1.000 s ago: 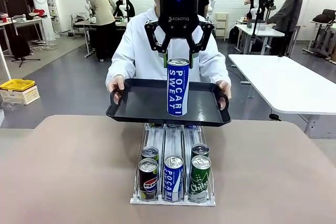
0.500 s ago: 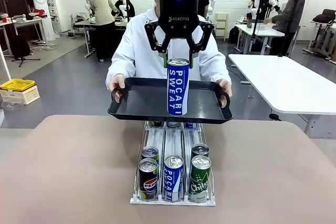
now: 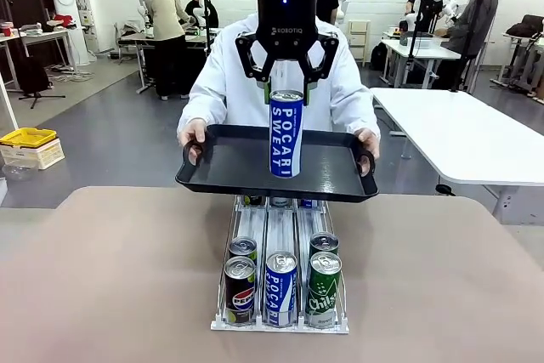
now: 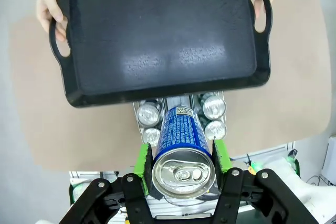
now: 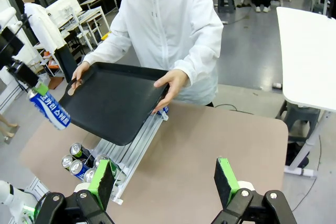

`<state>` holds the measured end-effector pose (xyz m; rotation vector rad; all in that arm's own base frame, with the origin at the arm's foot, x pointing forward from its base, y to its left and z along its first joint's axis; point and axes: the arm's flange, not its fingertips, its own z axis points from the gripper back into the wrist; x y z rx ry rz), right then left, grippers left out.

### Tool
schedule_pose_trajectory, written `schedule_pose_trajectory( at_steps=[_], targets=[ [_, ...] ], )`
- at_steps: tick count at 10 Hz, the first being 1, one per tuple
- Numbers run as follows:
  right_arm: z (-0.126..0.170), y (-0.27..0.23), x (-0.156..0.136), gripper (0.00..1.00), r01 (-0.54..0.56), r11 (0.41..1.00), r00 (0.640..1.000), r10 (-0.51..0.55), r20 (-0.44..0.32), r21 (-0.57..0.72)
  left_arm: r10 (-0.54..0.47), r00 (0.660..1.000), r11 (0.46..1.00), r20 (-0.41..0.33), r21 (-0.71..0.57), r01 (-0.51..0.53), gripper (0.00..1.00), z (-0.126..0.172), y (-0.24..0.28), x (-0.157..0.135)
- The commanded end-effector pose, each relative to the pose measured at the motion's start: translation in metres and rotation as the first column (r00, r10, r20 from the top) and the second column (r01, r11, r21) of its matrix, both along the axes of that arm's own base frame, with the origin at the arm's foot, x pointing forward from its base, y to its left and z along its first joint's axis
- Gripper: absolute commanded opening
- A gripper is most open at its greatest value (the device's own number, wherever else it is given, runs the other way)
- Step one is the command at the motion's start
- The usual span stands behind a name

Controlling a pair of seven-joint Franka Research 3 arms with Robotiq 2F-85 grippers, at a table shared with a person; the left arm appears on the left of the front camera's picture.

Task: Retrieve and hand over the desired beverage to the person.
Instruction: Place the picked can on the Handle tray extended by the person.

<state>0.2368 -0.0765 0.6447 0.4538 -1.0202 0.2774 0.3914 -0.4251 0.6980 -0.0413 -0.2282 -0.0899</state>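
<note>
My left gripper (image 3: 286, 95) is shut on a blue Pocari Sweat can (image 3: 286, 133), held upright in the air. The can's lower end hangs in front of a black tray (image 3: 229, 172). The person (image 3: 225, 82) in the white hooded jacket holds that tray by both handles over the table's far edge. In the left wrist view the can (image 4: 181, 145) sits between my green pads (image 4: 140, 156), just short of the tray (image 4: 157, 35). My right gripper (image 5: 165, 182) stands open above the table, with nothing between its fingers.
A white can rack (image 3: 280, 231) lies on the table's middle, under the tray's near edge. At its front stand a Pepsi can (image 3: 240, 289), a Pocari can (image 3: 280, 286) and a green Chilsung can (image 3: 323, 288). A white table (image 3: 459, 133) stands at the right.
My left gripper has moved the can slightly. The person has raised the tray a little and shifted it slightly right.
</note>
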Motion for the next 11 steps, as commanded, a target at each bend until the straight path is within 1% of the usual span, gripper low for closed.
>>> schedule_pose_trajectory(
  at_steps=[1,3,4,5,7,11],
  targets=[
    [-0.001,0.001,0.003,1.0,-0.023,1.0,1.0,0.023,0.002,0.015,0.016,0.998,1.0,0.06,0.014,-0.017,0.57,0.013,-0.01,0.026],
    [-0.001,0.001,0.003,1.0,-0.023,1.0,1.0,0.023,0.002,0.015,0.033,0.997,0.999,0.07,0.028,-0.035,0.57,0.015,-0.01,0.045],
    [-0.001,0.001,0.003,1.0,-0.023,1.0,1.0,0.023,0.002,0.015,0.036,0.995,0.999,0.088,0.031,-0.039,0.57,0.013,-0.007,0.053],
    [-0.001,0.001,0.003,1.0,-0.023,1.0,1.0,0.023,0.002,0.015,0.049,0.995,0.998,0.09,0.029,-0.052,0.57,0.009,-0.002,0.065],
    [-0.001,0.001,0.003,1.0,-0.023,1.0,1.0,0.023,0.002,0.015,0.033,0.999,0.999,0.037,-0.003,-0.033,0.57,0.0,0.01,0.086],
    [-0.001,0.001,0.003,1.0,-0.023,1.0,1.0,0.023,0.002,0.015,0.048,0.999,0.998,0.021,-0.028,-0.048,0.57,-0.019,0.036,0.117]
  ],
)
